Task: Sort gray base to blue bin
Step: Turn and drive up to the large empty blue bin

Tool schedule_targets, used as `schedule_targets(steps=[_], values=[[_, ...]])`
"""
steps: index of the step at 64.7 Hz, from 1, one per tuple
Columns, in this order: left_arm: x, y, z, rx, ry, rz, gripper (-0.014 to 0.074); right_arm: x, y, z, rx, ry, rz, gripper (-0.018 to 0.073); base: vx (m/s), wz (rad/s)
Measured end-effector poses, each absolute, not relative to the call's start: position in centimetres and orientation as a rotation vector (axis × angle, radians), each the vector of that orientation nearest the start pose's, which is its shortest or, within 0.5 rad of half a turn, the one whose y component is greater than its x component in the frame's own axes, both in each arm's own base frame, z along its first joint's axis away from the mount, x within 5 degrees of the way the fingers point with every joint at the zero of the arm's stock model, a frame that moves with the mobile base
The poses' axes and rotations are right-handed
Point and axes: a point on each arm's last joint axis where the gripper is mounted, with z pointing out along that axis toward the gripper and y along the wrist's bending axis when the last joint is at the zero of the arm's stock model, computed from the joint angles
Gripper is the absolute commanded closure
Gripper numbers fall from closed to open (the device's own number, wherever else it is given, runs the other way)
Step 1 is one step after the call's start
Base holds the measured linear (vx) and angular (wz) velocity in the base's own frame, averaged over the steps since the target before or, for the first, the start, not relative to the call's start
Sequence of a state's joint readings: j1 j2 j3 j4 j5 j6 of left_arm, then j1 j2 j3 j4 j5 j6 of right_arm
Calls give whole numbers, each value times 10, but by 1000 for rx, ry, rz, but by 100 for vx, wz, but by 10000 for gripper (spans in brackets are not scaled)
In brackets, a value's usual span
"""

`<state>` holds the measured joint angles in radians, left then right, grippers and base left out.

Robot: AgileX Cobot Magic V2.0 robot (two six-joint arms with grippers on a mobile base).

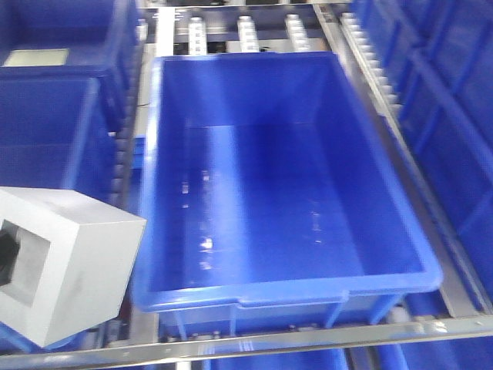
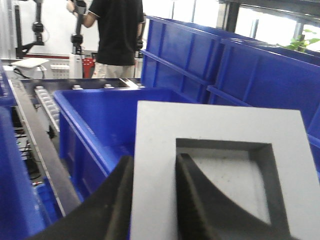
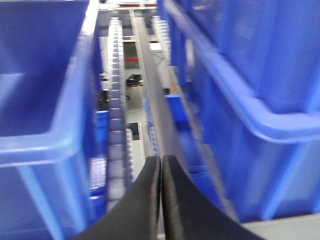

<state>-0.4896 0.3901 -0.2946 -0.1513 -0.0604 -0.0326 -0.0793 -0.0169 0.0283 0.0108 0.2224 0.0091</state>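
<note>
Roughly halfway: the left gripper (image 2: 155, 161) has its jaws clamped on a wall of the gray base (image 1: 73, 262), which hangs just left of the blue bin (image 1: 285, 291) at its near corner, not yet inside. The right gripper (image 3: 161, 167) has its jaws pressed together, empty.

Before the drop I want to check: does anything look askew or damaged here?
Only the matte gray cube-like block: it hangs tilted outside the large blue plastic bin, pinched by one recess wall in the left gripper.

A person in a black shirt (image 2: 117, 35) is standing beyond the roller rail (image 2: 44, 100). Neighbouring totes (image 2: 265, 75) are flanking it.
</note>
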Motion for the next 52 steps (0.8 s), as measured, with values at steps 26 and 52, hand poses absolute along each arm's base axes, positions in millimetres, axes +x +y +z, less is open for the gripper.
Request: schedule_targets(steps=[26,52], values=[[84,-44,291,228,1526,-530,450,55,-4,184,83,1716,-42,564,-5,26],[84,-44,291,228,1526,-530,450,55,-4,184,83,1716,-42,564,-8,31]])
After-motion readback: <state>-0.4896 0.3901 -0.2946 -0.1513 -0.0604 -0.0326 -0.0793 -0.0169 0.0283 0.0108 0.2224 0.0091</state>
